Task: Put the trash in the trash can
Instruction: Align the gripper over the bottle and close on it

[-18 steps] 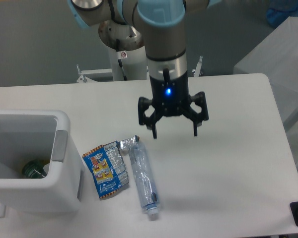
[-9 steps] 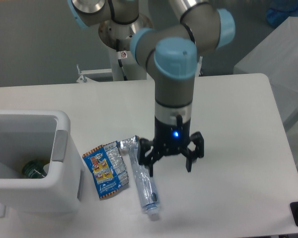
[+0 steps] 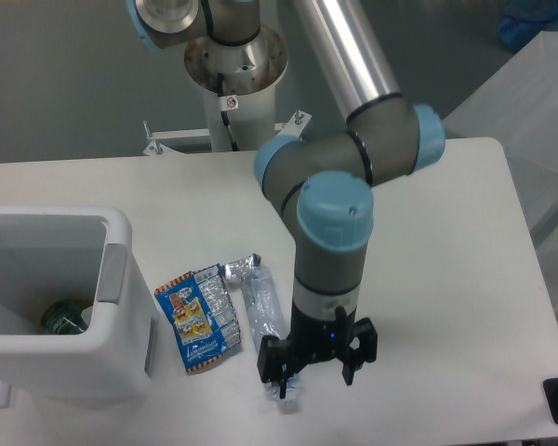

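Bottle (image 3: 263,311) lies beside wrapper (image 3: 197,319); our gripper (image 3: 312,368), fingers spread, should straddle its cap end squarely before we close.

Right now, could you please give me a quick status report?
Gripper coming down, jaws open over the bottle's cap end. Wrapper flat beside it. Trash can left, nothing blocking.
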`<move>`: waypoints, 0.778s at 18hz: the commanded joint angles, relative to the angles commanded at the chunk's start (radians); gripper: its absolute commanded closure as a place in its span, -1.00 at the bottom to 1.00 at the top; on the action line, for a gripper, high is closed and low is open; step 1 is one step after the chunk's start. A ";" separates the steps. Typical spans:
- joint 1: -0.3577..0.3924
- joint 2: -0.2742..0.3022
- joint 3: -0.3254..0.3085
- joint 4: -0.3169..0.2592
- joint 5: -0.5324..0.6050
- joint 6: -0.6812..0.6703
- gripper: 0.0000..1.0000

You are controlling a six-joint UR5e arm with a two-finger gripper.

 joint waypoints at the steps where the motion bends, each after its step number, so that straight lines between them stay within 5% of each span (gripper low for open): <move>1: -0.005 -0.018 0.000 -0.002 0.005 0.000 -1.00; 14: -0.006 -0.091 -0.012 0.000 0.005 -0.011 -1.00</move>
